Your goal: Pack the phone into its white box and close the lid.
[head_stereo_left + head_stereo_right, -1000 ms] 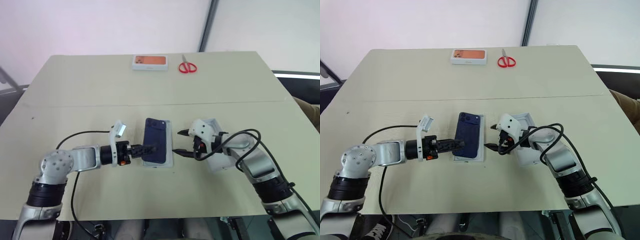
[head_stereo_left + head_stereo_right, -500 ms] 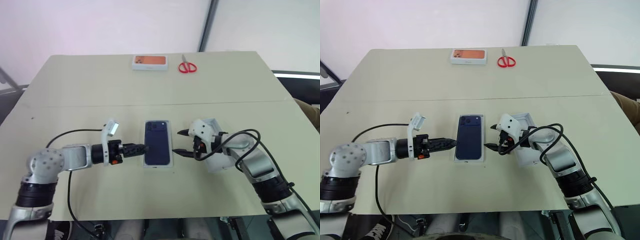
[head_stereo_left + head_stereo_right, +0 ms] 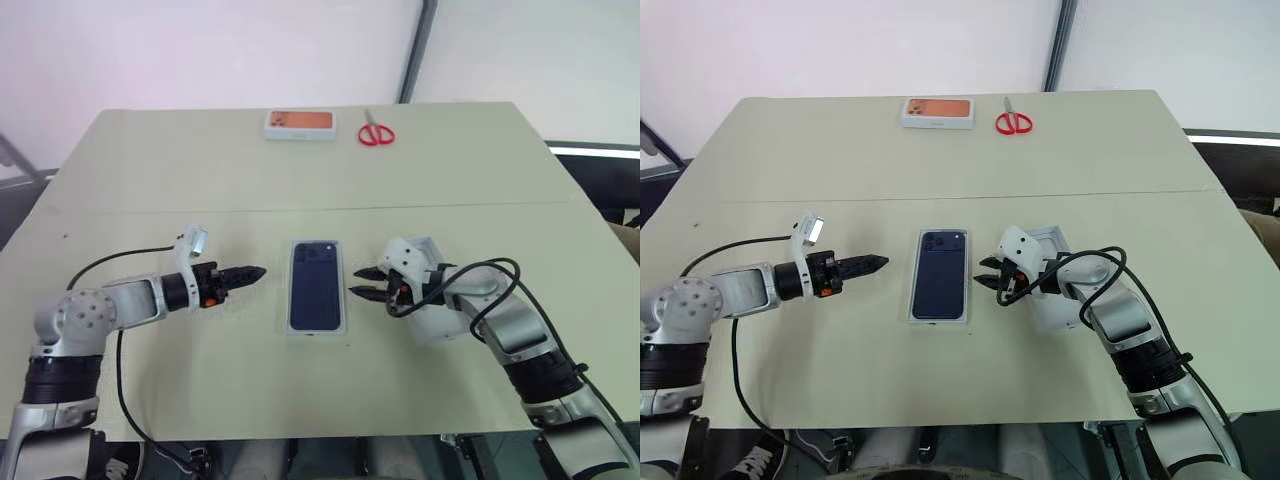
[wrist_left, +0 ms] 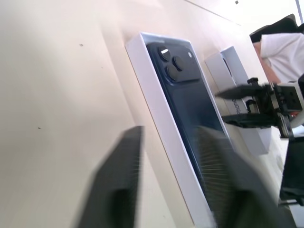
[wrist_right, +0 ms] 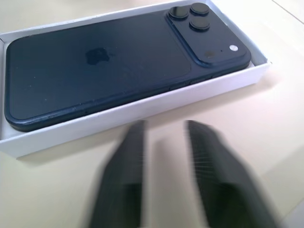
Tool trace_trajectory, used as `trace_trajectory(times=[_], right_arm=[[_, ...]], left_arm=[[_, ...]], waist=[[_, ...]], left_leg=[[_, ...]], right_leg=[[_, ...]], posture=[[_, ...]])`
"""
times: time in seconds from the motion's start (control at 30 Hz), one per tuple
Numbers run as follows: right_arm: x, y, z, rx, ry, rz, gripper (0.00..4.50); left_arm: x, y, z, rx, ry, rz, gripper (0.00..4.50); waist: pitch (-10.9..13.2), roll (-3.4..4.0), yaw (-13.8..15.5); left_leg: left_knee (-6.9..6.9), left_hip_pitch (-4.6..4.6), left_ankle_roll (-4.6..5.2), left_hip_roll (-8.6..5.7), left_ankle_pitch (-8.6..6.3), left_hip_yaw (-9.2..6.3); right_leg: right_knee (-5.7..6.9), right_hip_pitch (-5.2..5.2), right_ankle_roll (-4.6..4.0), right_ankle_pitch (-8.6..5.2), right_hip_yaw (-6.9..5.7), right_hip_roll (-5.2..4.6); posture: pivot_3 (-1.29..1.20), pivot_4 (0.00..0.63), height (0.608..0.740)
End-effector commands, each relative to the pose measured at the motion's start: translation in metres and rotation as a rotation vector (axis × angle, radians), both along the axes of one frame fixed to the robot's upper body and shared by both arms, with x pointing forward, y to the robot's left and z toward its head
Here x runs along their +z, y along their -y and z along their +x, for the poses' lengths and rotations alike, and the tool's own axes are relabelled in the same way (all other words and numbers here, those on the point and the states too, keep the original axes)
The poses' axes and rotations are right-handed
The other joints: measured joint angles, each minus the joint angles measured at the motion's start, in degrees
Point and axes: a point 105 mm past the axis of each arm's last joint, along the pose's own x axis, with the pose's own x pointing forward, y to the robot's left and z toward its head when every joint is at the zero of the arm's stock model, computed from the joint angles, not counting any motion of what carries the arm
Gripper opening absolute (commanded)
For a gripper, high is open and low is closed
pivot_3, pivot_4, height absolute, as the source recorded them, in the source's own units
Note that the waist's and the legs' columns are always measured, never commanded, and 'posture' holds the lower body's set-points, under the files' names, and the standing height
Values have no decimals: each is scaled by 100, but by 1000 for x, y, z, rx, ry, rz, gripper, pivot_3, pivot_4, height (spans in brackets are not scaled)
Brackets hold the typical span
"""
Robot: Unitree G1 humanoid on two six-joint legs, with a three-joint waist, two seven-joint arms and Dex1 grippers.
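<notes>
The phone (image 3: 317,284) lies flat in the white box (image 3: 318,328) on the desk (image 3: 450,180). Both sets of fingers seem nearly closed, holding nothing. The lid (image 3: 436,322) sits under the right arm; grabbing it clumsily could knock the box askew.

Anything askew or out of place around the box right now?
Nothing stands out. The phone lies flat and square in the white box, camera side up. The lid sits on the table under the right arm, not yet fitted. Scissors and an orange-topped box lie undisturbed at the far edge.
</notes>
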Motion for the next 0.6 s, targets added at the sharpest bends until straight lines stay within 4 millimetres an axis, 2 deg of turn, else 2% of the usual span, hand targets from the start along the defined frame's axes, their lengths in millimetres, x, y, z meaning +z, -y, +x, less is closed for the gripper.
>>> trace_trajectory(times=[0.03, 0.17, 0.33, 0.47, 0.6], right_arm=[[9, 0, 2, 6, 52, -1, 0], [7, -4, 4, 8, 66, -14, 0], [8, -11, 6, 14, 74, -6, 0], [7, -14, 7, 11, 78, -6, 0], [7, 0, 10, -27, 77, -24, 0]], left_arm=[[2, -1, 5, 10, 36, 28, 57], [-17, 15, 4, -38, 49, 138, 57], [-34, 44, 0, -124, 69, 200, 57], [-36, 66, 8, -147, 84, 171, 57], [-28, 98, 8, -216, 99, 104, 57]], waist=[[0, 0, 0], [0, 0, 2], [0, 0, 1], [-2, 3, 29], [-2, 3, 123]], left_leg=[[0, 0, 0, 0, 0, 0], [0, 1, 0, 0, 0, 0], [1, 0, -2, 0, 1, 1], [3, 1, -2, -1, 1, -1], [14, 2, -1, -7, 2, -4]], right_leg=[[1, 0, 0, 0, 0, 0], [1, 1, 0, 0, -1, 1], [2, 0, 0, 0, 0, 2], [2, 4, 0, 0, -3, 2], [3, 13, 1, 1, -8, 0]], posture=[[0, 150, 740], [0, 150, 740], [0, 150, 740], [0, 150, 740], [0, 150, 740]])
